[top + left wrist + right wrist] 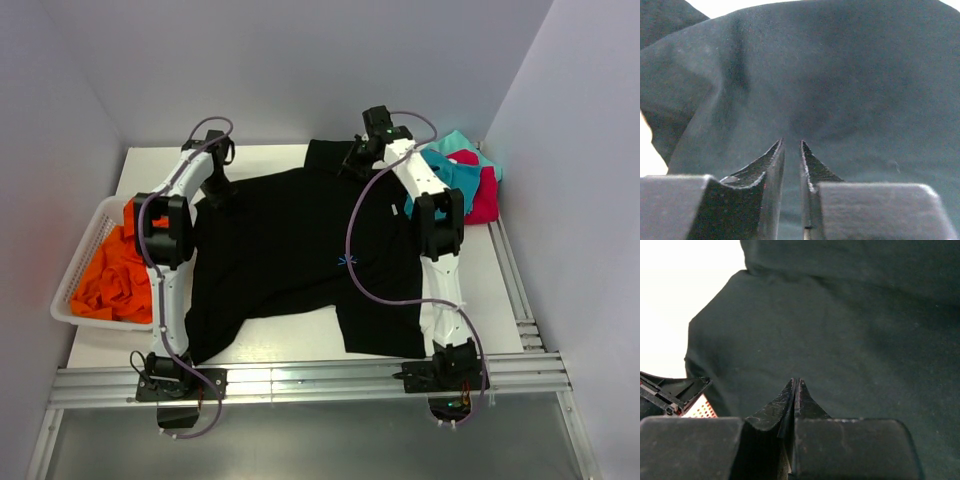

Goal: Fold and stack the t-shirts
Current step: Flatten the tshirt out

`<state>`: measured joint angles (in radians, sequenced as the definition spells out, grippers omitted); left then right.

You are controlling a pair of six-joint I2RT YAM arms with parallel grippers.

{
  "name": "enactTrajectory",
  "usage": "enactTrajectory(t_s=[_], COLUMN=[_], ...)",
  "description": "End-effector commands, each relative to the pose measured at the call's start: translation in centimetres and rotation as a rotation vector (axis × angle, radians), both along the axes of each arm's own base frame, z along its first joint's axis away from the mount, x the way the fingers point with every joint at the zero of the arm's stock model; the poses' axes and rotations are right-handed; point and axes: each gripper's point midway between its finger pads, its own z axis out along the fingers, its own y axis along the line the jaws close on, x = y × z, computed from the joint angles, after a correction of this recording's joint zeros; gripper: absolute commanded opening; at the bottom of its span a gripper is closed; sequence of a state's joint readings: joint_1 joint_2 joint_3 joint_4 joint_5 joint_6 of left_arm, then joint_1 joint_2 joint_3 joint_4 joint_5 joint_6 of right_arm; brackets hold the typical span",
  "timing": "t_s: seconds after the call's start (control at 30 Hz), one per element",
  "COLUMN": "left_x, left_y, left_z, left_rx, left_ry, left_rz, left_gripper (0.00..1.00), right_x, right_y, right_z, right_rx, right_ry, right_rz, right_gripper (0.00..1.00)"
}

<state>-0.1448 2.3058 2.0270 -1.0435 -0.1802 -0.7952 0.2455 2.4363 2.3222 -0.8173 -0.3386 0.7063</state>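
A large black t-shirt (290, 240) lies spread across the table, its blue starburst mark (347, 261) facing up. My left gripper (218, 192) is down on the shirt's far left hem corner. In the left wrist view its jaws (791, 142) stand a narrow gap apart, with black cloth (840, 75) showing in the gap. My right gripper (355, 160) hovers over the far edge near the collar. Its fingertips (797, 381) are pressed together above the black cloth (840, 340), and no fold shows between them. Orange t-shirts (115, 270), a teal t-shirt (455, 165) and a pink-red one (482, 195) lie off to the sides.
The orange shirts fill a white basket (70, 285) at the table's left edge. The teal and pink-red shirts are piled at the back right corner by the wall. Bare white table (280, 340) shows below the shirt's near side. Metal rails (300, 380) run along the near edge.
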Motion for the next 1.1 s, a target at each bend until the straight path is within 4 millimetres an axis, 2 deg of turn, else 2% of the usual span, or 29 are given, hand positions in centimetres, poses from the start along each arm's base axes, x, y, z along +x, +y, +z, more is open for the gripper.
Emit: enactTrajectory(t_s=[0.0, 0.13, 0.37, 0.53, 0.63, 0.67, 0.73, 0.77, 0.8, 0.87, 0.9, 0.97, 1.07], left_x=[1.3, 1.1, 1.1, 1.3, 1.5, 1.6, 2.0, 1.9, 2.4, 2.8, 3.0, 3.7, 5.8], left_y=[-0.2, 0.4, 1.6, 1.3, 1.0, 0.7, 0.3, -0.1, -0.3, -0.9, -1.4, -2.3, -5.1], left_z=[1.7, -0.4, -3.6, -5.9, -6.9, -7.2, -7.8, -8.5, -8.4, -8.6, -8.8, -8.8, -8.4], left_rx=[-0.03, -0.019, 0.018, -0.023, -0.043, -0.056, -0.077, -0.095, -0.104, -0.121, -0.15, -0.178, -0.272], left_ry=[-0.049, -0.008, 0.054, 0.082, 0.09, 0.094, 0.097, 0.113, 0.102, 0.094, 0.089, 0.067, -0.01], left_rz=[0.028, 0.048, 0.082, 0.113, 0.117, 0.117, 0.121, 0.118, 0.117, 0.112, 0.103, 0.081, 0.004], left_gripper=[0.22, 0.2, 0.17, 0.15, 0.15, 0.15, 0.14, 0.13, 0.12, 0.12, 0.12, 0.12, 0.14], right_x=[1.5, 2.5, 3.1, 3.6, 4.3, 4.6, 5.0, 5.2, 5.4, 5.6, 6.1, 6.0, 5.9], right_y=[0.5, -0.6, -2.7, -4.9, -8.0, -9.9, -12.5, -14.7, -16.1, -17.5, -20.8, -22.5, -25.1], right_z=[2.6, 0.1, -5.7, -7.3, -7.6, -7.7, -7.8, -8.0, -8.0, -8.1, -7.7, -8.1, -8.7], right_rx=[0.04, 0.006, -0.044, -0.056, -0.067, -0.074, -0.092, -0.102, -0.124, -0.152, -0.167, -0.187, -0.202], right_ry=[-0.092, -0.059, 0.052, 0.073, 0.076, 0.078, 0.079, 0.084, 0.077, 0.07, 0.062, 0.069, 0.084], right_rz=[-0.02, -0.072, -0.194, -0.265, -0.334, -0.371, -0.425, -0.463, -0.492, -0.516, -0.568, -0.598, -0.644], right_gripper=[0.0, 0.0, 0.0, 0.0, 0.0, 0.0, 0.0, 0.0, 0.0, 0.0, 0.0, 0.0, 0.0])
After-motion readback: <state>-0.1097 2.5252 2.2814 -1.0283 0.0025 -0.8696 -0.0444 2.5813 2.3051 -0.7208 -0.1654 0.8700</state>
